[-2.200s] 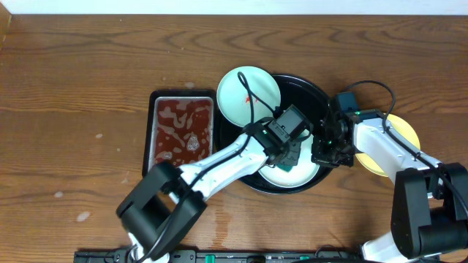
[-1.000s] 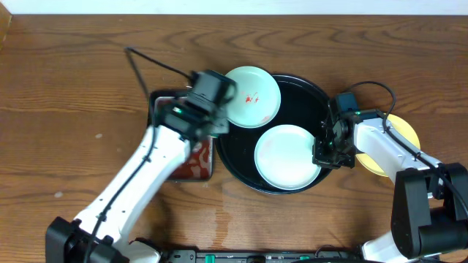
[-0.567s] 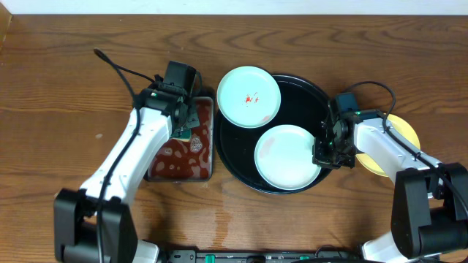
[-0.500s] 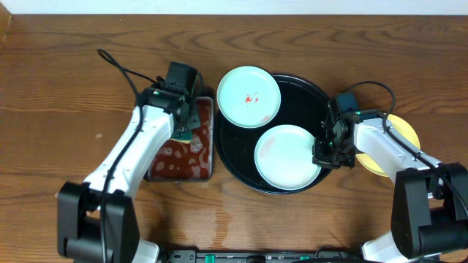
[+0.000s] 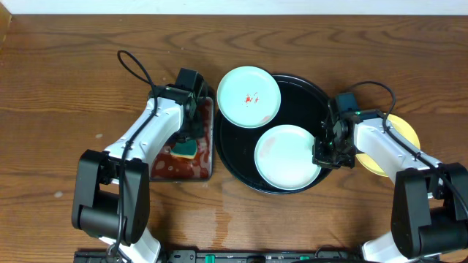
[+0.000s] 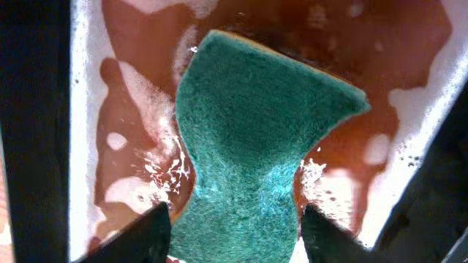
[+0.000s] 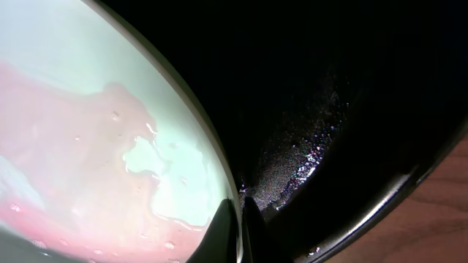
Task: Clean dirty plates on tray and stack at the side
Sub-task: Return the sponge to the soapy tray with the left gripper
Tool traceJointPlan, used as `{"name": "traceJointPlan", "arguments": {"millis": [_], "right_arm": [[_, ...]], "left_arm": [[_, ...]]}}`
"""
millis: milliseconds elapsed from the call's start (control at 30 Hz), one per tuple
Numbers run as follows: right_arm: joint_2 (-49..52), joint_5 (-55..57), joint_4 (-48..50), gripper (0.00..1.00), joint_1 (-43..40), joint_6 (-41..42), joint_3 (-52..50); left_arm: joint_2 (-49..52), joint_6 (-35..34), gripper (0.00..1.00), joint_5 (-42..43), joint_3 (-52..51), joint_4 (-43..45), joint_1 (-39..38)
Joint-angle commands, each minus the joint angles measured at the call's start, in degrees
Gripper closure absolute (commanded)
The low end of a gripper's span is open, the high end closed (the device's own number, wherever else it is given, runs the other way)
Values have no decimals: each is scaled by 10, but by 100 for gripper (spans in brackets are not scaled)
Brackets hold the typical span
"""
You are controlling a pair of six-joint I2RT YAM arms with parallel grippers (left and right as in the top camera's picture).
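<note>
The black tray holds a pale mint plate with a thin pink film. A second mint plate with small red smears overlaps the tray's upper-left rim. The yellow plate lies on the table right of the tray, partly under my right arm. My right gripper is shut on the near mint plate's right rim, pinching it thinly. My left gripper stands open over a green sponge that lies between its fingers.
The sponge rests in a small rectangular tray of foamy red-brown liquid, left of the black tray. Wooden table surrounds everything. A cable loops off my left arm.
My left arm swung from the black tray to the small red-stained tray with the sponge, and its fingers have parted from it. The right arm has not moved.
</note>
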Motion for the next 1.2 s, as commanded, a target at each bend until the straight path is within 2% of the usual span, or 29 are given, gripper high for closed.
{"name": "traceJointPlan", "arguments": {"millis": [0, 600, 800, 1167], "right_arm": [[-2, 16, -4, 99, 3, 2, -3], [-2, 16, -4, 99, 3, 2, -3], [-2, 16, -4, 99, 3, 2, -3], [-2, 16, -4, 99, 3, 2, -3]], "left_arm": [[0, 2, 36, -3, -3, -2, 3], [1, 2, 31, -4, -3, 46, 40], [1, 20, 31, 24, -3, 61, 40], [25, 23, 32, 25, -3, 64, 40]]}}
